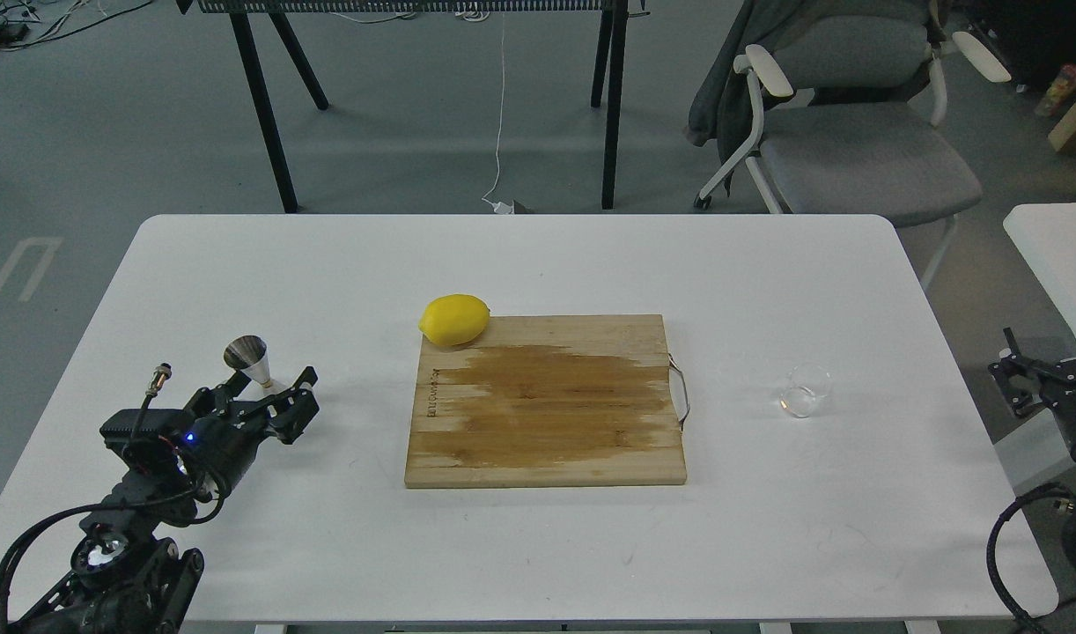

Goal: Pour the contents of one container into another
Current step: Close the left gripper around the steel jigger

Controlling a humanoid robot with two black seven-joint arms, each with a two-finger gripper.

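Note:
The shiny steel jigger [246,357] stands upright on the white table [538,264] at the left. My left gripper [272,388] is open, and its two fingers straddle the jigger's lower cone, one on each side, without visibly clamping it. The small clear glass cup [806,390] sits on the table to the right of the board, with nothing holding it. My right gripper [1013,374] hovers off the table's right edge, well clear of the cup, fingers apart and empty.
A wooden cutting board [547,401] with a wet dark patch and a metal handle lies mid-table. A yellow lemon [454,319] rests at its far left corner. A grey chair [855,132] stands behind the table.

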